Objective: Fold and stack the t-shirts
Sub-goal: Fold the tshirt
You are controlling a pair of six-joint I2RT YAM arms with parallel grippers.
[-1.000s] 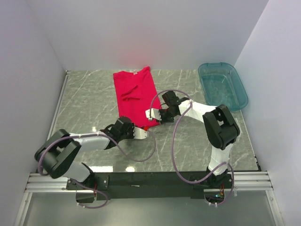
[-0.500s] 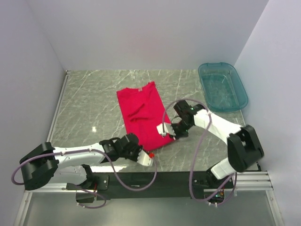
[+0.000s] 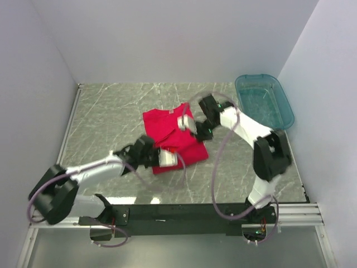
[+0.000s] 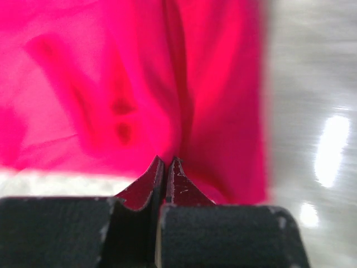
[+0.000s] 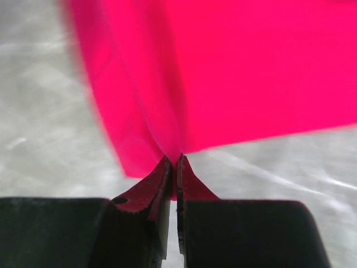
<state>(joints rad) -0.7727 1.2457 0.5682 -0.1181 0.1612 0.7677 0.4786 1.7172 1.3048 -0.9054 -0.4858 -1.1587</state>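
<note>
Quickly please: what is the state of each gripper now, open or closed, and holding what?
Left gripper: closed, pinching the red t-shirt.
Right gripper: closed, pinching the same red t-shirt.

Ahead of the left gripper [image 4: 166, 163], its jaws pinched together on cloth, the red t-shirt [image 4: 111, 84] fills the way. To the right of those jaws, bare marble tabletop [image 4: 312, 100] lies open. The right gripper [image 5: 174, 161], jaws likewise nipped on the shirt's edge, has bare table to its left and lower right. Seen from above, the two grippers sit near each other across the shirt. A teal bin [image 3: 262, 106] stands well to the right of the right jaws.
</note>
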